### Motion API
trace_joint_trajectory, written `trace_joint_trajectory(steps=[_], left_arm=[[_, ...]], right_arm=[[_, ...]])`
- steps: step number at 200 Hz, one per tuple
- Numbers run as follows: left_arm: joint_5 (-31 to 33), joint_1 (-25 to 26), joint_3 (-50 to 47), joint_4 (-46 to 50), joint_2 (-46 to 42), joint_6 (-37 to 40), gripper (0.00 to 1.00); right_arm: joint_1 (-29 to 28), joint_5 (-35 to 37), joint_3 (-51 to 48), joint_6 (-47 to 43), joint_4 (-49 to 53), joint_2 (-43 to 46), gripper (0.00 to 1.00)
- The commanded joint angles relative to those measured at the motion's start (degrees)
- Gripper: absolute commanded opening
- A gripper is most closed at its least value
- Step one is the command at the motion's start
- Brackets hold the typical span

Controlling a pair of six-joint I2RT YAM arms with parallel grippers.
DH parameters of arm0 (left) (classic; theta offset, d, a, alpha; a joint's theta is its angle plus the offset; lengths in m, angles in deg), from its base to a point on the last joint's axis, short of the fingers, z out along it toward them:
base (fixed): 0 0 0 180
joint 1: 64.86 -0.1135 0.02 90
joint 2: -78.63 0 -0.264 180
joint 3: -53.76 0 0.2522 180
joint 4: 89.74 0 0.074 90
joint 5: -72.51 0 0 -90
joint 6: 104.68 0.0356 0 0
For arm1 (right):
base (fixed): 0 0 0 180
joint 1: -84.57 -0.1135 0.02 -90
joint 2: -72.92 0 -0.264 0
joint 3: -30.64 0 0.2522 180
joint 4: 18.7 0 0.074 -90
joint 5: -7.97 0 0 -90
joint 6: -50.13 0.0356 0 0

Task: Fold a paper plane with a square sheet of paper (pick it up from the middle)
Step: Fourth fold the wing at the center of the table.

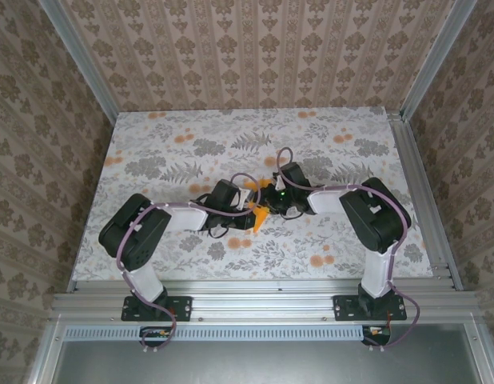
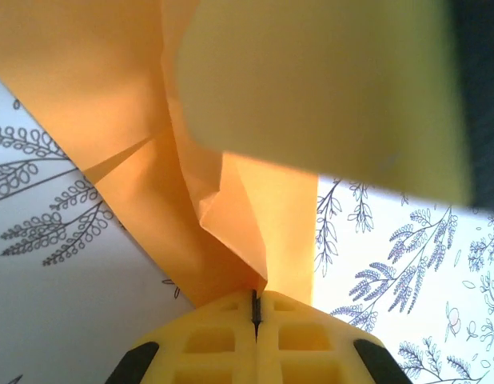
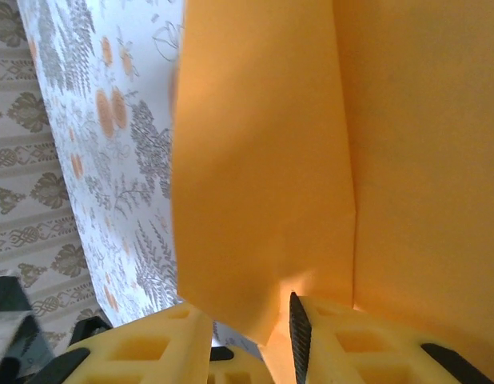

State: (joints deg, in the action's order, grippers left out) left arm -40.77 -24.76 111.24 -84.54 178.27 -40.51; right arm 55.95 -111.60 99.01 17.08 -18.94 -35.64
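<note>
**Operator:** What is the state of the left tool (image 2: 255, 308)?

**Technician:** Its fingers are together. In the left wrist view the two yellow fingers meet at the bottom centre of the frame, with only a thin dark seam between them. They are clamped on the lower edge of the orange sheet of paper (image 2: 127, 96). The sheet rises from the seam toward the upper left, creased into several overlapping flaps.

**Operator:** And the right tool (image 3: 251, 308)?

**Technician:** Its fingers are apart. In the right wrist view a folded corner of the sheet dips into the gap at the bottom centre of the frame. The corner lies beside the black pad of the finger on the right, and contact cannot be confirmed.

**Operator:** Where is the sheet?

**Technician:** In the top view it is at the centre of the frame, over the floral surface (image 1: 183, 152), where the two tools meet. An orange tip points toward the lower edge of the frame.

**Operator:** Any other items?

**Technician:** A blurred pale yellow block (image 2: 327, 80) covers the upper right of the left wrist view, in front of the sheet. It is too close to identify.
</note>
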Motion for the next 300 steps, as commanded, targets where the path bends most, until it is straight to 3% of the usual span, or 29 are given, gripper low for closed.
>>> trace_joint_trajectory(steps=[1, 122, 247, 300], left_arm=[[3.03, -0.33, 0.35, 4.96, 2.57, 2.72, 0.00], [4.55, -0.33, 0.68, 7.81, 2.68, 5.07, 0.00], [2.25, -1.20, 0.84, 9.00, -0.22, 5.26, 0.00], [-4.04, -2.91, 1.63, 5.72, -2.47, 0.63, 0.14]], right_arm=[[1.05, 0.47, -0.19, -2.32, 3.00, 3.01, 0.35], [1.78, -3.33, 3.79, -3.18, 2.49, -2.13, 0.14], [1.46, -2.07, 6.48, -4.70, 3.48, -8.87, 0.11], [1.36, -0.45, 5.91, -5.94, 5.19, -8.90, 0.10]])
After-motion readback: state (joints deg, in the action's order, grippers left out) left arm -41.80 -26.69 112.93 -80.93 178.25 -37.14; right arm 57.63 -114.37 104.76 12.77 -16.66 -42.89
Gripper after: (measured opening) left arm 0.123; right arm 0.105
